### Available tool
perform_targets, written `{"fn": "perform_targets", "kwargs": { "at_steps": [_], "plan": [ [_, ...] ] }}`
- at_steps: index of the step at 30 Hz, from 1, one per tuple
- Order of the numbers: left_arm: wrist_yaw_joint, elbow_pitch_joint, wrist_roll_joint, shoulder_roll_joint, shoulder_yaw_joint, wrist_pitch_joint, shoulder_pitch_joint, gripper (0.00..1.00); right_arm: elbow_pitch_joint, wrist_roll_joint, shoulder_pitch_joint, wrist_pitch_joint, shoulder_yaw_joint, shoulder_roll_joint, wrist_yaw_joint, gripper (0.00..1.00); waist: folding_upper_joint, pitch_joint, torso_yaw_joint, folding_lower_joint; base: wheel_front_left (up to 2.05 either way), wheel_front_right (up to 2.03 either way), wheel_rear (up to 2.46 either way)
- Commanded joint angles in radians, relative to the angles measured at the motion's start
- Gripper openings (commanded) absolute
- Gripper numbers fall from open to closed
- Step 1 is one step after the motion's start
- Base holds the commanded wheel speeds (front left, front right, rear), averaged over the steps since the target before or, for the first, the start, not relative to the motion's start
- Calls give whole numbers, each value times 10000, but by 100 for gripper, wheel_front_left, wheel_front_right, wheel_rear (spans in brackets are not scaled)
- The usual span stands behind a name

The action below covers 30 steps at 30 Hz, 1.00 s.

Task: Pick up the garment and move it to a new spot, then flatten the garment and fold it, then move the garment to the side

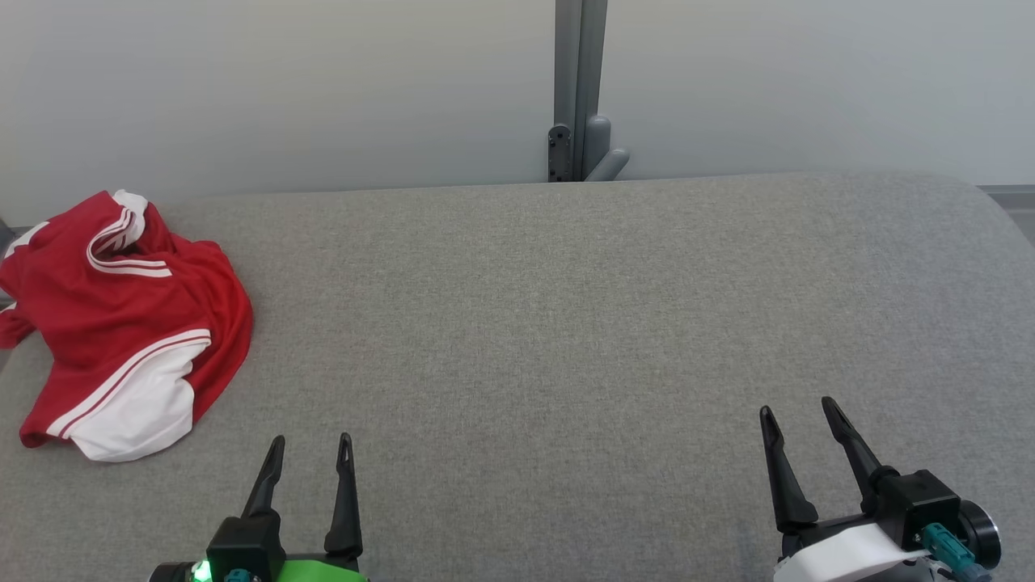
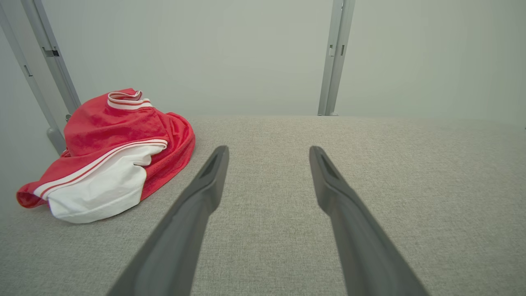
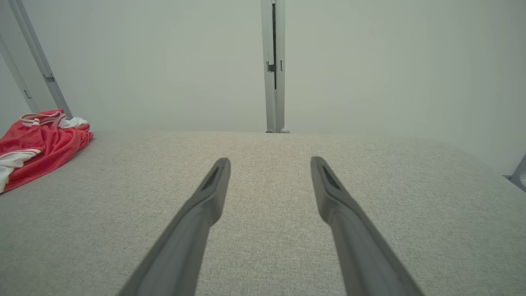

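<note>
Head view: garment [image 1: 129, 323] awaiting pickup

Left gripper [image 1: 312, 439] and right gripper [image 1: 796, 406] are shown parted and empty at the near edge of the worktop [image 1: 566, 323]. The crumpled garment lies at the left edge; a raised fold is best pinched by the left gripper.

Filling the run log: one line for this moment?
left gripper open | right gripper open | garment crumpled, untouched, left side of table

garment [image 1: 121, 323] far left on table [image 1: 566, 323], grippers near
</note>
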Motion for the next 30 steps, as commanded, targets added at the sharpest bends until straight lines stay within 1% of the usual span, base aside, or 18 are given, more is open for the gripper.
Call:
{"fn": "perform_targets", "kwargs": {
  "at_steps": [1, 23, 27, 30],
  "plan": [
    [-55, 28, -17, 66, 19, -7, 74, 100, -2, -85, 91, -39, -13, -45, 4, 100, -1, 8, 1, 0, 0, 0, 0],
    [-86, 67, -35, 65, -10, -7, -25, 100, 24, -93, 50, -37, -104, -44, 4, 100, -1, 42, 45, 0, 0, 0, 0],
    [-88, 81, 12, 65, -1, -7, -126, 100, -37, -104, 77, -37, -195, -41, 2, 100, -1, 76, 255, 0, 0, 0, 0],
    [-70, 74, 73, 63, 20, -7, -215, 100, -75, -82, 102, -37, -232, -39, 4, 100, -1, 107, 582, 0, 0, 0, 0]
  ]
}}
